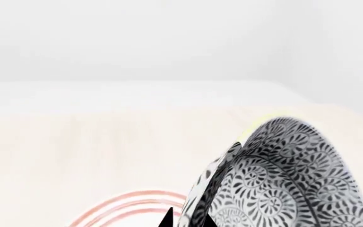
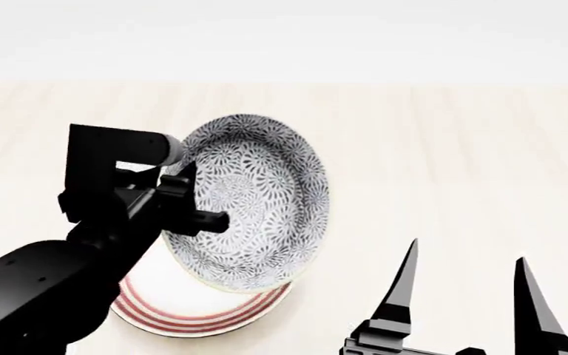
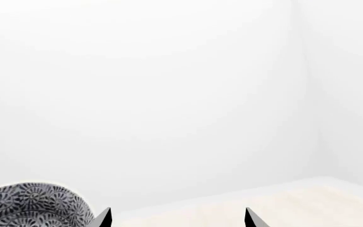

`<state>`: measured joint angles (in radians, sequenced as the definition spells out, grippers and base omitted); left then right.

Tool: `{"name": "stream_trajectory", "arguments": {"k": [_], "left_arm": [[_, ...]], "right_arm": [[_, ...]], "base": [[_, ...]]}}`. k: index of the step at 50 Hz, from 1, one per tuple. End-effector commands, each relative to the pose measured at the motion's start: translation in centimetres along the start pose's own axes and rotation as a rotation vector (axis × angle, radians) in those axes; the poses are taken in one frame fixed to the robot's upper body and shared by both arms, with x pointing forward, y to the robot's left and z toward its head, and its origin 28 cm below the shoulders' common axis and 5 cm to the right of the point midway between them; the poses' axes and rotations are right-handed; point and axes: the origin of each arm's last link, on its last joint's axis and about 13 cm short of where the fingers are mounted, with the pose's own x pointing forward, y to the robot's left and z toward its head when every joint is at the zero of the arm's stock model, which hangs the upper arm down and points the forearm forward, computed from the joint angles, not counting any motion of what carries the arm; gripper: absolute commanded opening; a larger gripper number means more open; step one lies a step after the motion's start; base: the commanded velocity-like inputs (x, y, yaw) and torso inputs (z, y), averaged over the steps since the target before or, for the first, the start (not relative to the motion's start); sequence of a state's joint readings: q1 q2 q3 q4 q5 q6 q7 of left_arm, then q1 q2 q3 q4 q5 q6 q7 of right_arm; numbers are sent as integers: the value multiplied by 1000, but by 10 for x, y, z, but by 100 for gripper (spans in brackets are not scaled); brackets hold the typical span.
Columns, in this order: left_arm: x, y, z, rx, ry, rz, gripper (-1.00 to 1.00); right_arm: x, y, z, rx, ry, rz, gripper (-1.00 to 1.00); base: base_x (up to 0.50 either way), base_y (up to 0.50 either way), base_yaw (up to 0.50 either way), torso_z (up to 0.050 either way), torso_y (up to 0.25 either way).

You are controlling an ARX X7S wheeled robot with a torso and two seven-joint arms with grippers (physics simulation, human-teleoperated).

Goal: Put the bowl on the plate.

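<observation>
The bowl [image 2: 259, 194], patterned grey-blue, hangs tilted steeply on its edge, with its inside facing the right. My left gripper [image 2: 195, 198] is shut on its left rim. In the left wrist view the two black fingertips of the left gripper [image 1: 186, 221] pinch the rim of the bowl [image 1: 289, 175]. The plate [image 2: 200, 314], white with red rings, lies flat on the table right under the bowl's lower edge; its rings [image 1: 131, 205] also show in the left wrist view. My right gripper [image 2: 467, 255] stands open and empty to the right of both. The right wrist view shows the right gripper [image 3: 176, 217] and part of the bowl [image 3: 33, 205].
A pale wooden table [image 2: 461, 148] stretches around the plate and bowl, ending at a plain white wall behind. Nothing else stands on the table in view.
</observation>
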<state>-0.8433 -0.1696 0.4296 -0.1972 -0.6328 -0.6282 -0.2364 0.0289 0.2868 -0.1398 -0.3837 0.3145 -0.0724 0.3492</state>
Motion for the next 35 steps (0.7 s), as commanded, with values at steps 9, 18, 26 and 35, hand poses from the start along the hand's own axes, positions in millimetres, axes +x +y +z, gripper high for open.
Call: {"name": "stream_trajectory", "arguments": {"k": [9,18,26,35], "left_arm": [[39,10,9,61,28,145,-100],[51,11,7,56,59,176,-100],[54,9,5,6,84,175,-100],[62,11,0,-44,124,189,-100]], "right_arm": [[0,-2,-1,-9,-8,0,100],[0,-2,-1,-8,-6,0,100],[-1,-2,-3,-8,-2,5,100],[-1,-2,-3,-7,-2,3,100]], "base": [[0,0,0,0,0],[0,0,0,0,0],[0,0,0,0,1],[0,0,0,0,0]]}}
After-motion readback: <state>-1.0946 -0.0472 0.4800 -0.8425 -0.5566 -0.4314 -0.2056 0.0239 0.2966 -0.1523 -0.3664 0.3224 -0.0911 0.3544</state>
